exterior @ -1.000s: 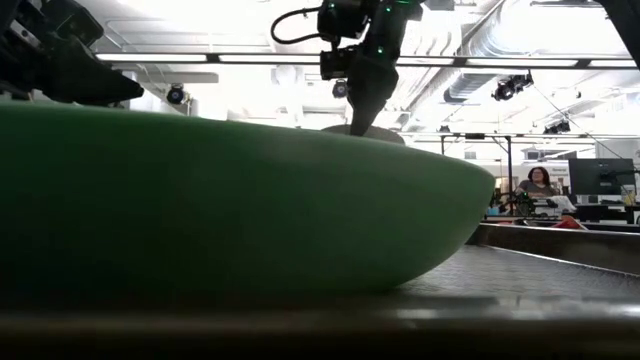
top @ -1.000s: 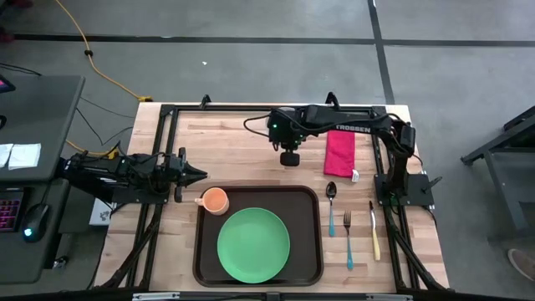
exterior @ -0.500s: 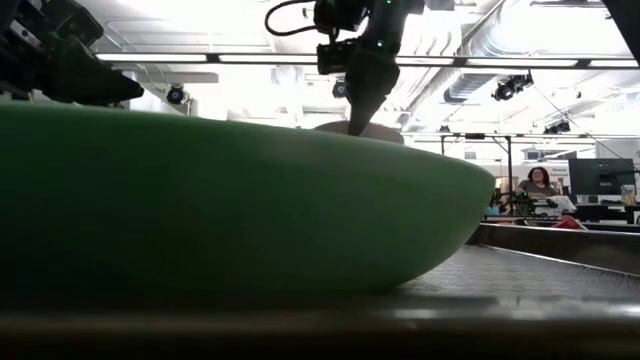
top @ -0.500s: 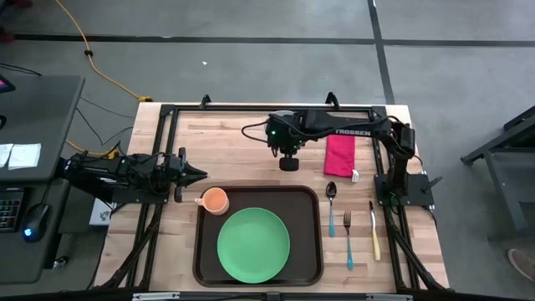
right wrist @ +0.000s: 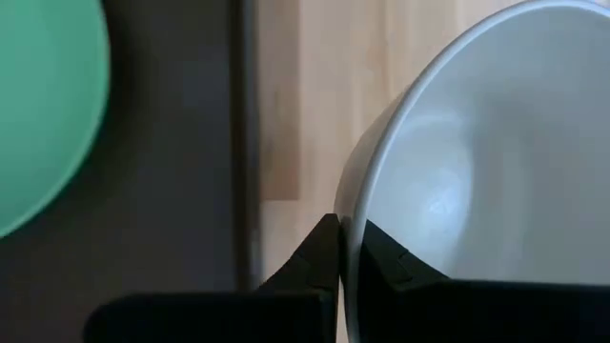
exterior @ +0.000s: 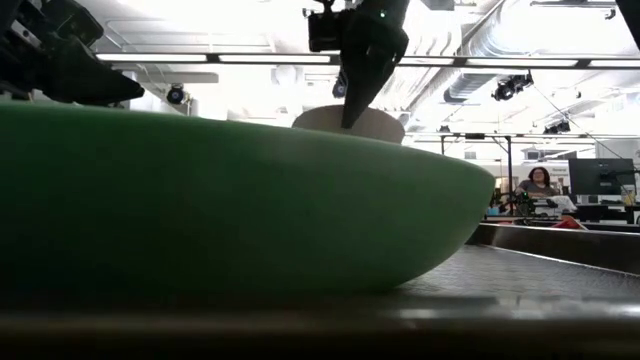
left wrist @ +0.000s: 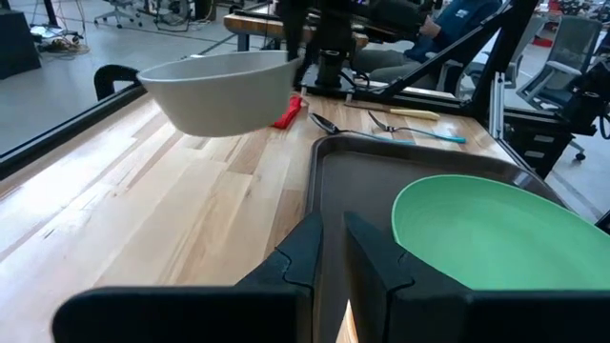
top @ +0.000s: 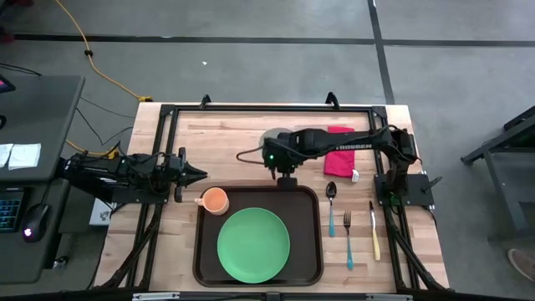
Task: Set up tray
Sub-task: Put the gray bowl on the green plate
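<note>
Tray (top: 311, 219), dark brown with a raised rim, lies flat on the wooden table (top: 234, 142) at its near side, the green plate (top: 253, 244) resting inside it. It looks stiff, light plastic with a slick surface; a pinch over the rim would likely be the surest hold. An orange cup (top: 215, 200) sits at its far left corner. The right gripper (right wrist: 345, 233) is clamped on the rim of a pale bowl (left wrist: 224, 90), holding it lifted just beyond the tray's far edge. The left gripper (left wrist: 330, 233), fingers nearly together and empty, waits beside the cup. Right of the tray lie a spoon (top: 331, 205), fork (top: 348, 238), knife (top: 374, 230) and a pink napkin (top: 338, 159)
</note>
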Robot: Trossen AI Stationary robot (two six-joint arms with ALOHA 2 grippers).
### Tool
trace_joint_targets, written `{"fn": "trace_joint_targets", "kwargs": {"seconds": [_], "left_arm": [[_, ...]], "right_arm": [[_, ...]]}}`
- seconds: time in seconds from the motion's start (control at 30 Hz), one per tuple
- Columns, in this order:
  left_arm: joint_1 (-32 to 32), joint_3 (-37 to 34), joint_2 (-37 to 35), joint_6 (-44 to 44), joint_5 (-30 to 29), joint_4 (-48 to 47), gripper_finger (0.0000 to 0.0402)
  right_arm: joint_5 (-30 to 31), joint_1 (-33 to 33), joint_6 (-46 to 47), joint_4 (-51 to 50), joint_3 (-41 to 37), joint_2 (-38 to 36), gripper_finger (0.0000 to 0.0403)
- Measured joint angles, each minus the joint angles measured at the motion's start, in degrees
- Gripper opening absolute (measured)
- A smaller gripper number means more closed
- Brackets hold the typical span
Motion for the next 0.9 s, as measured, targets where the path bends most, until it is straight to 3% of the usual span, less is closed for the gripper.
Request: {"fn": "trace_joint_targets", "kwargs": {"seconds": [0.37,0.9], "left_arm": [[0.0,0.0,0.0,0.0,0.0,0.0,0.0074],[0.0,0.0,0.0,0.0,0.0,0.0,0.0074]], "right_arm": [[1.2,4.1,3.5,0.1,0.0,0.0,0.0],[1.1,4.4,4.5,1.4,0.0,0.0,0.0]]}}
